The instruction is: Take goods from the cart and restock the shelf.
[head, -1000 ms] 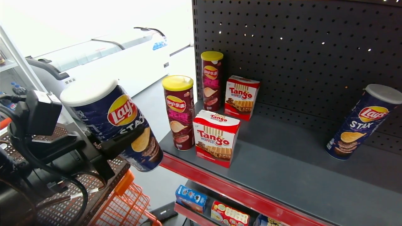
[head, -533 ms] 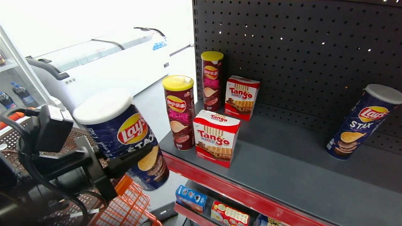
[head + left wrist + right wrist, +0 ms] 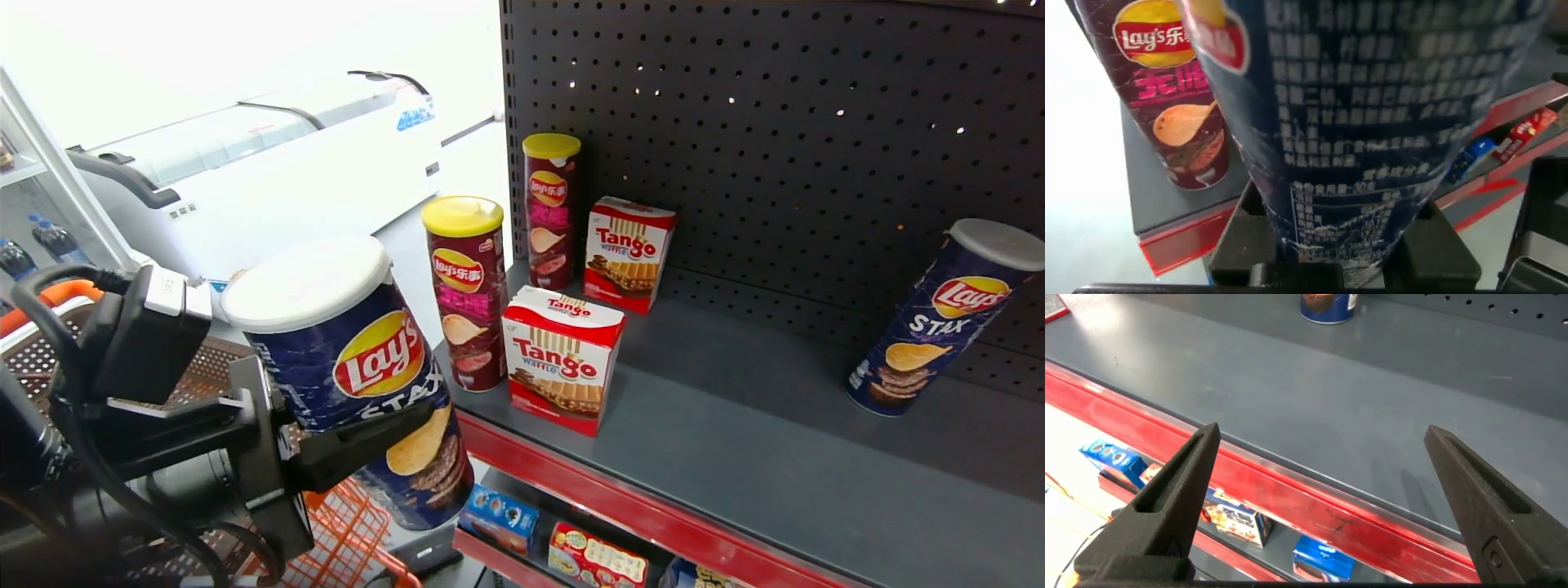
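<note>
Left gripper fingers are clamped round the middle of the blue chip can, held tilted over the orange cart just short of the shelf edge, probably so it sets down upright. Right gripper fingers gape empty above the shelf. Farther back, a matching can stands in front of the pegboard.

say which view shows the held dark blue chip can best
Head view: the dark blue chip can shows whole in the left gripper. Left wrist view catches its printed side; right wrist, the grey shelf.
</note>
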Controlling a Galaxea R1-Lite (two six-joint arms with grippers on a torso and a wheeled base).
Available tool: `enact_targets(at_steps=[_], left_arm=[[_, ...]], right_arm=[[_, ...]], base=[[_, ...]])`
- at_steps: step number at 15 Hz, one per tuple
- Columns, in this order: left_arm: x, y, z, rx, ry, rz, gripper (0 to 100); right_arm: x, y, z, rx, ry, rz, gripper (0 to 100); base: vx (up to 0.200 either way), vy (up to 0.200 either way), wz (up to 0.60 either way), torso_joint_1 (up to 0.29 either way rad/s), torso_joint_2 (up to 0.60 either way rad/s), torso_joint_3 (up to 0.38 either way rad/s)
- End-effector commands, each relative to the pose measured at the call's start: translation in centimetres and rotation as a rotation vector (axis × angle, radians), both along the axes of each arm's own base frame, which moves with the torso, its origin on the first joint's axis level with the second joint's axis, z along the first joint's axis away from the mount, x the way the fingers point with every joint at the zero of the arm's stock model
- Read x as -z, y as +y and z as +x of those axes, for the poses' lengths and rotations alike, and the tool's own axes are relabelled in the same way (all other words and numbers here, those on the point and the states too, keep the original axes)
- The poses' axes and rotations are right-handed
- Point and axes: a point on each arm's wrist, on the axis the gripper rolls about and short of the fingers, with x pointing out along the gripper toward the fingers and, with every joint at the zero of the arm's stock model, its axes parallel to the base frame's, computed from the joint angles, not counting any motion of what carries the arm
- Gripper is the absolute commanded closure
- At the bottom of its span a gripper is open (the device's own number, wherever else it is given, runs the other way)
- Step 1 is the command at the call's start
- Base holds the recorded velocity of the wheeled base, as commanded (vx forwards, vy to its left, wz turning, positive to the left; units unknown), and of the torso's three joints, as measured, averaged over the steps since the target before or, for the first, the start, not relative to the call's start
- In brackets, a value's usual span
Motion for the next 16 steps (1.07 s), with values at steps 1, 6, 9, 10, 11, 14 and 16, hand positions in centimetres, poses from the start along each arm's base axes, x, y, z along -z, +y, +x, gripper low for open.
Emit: enact_targets(at_steps=[1,6,9,10,11,14,16], left_arm=[[0.1,-0.1,-0.1,0.035,0.003,0.001,100],[0.0,-0.7,-0.5,0.158,-0.001,-0.003,100],[-0.1,-1.2,-1.0,0.261,-0.004,-0.007,100],[-0.2,-1.2,-0.9,0.270,-0.004,-0.007,100],[-0.2,-1.3,-0.8,0.270,-0.004,-0.007,100],[-0.2,-1.3,-0.8,0.270,-0.003,-0.006,100],[-0.2,-1.2,-0.7,0.265,-0.003,-0.008,100]], right_arm=[[0.0,0.0,0.0,-0.001,0.001,-0.001,0],[0.0,0.0,0.0,-0.001,0.001,-0.001,0],[0.0,0.0,0.0,-0.001,0.001,-0.001,0],[0.0,0.0,0.0,-0.001,0.001,0.001,0],[0.0,0.0,0.0,-0.001,0.001,-0.001,0],[0.0,0.0,0.0,-0.001,0.001,-0.001,0],[0.0,0.0,0.0,-0.001,0.001,-0.001,0]], base=[[0.000,0.000,0.00,0.000,0.00,0.000],[0.000,0.000,-0.36,0.000,0.00,0.000],[0.000,0.000,-0.60,0.007,0.00,0.002],[0.000,0.000,-0.60,-0.007,0.00,0.002],[0.000,0.000,-0.60,-0.012,0.00,0.002],[0.000,0.000,-0.40,0.006,0.00,0.002],[0.000,0.000,0.00,0.000,0.00,0.000]])
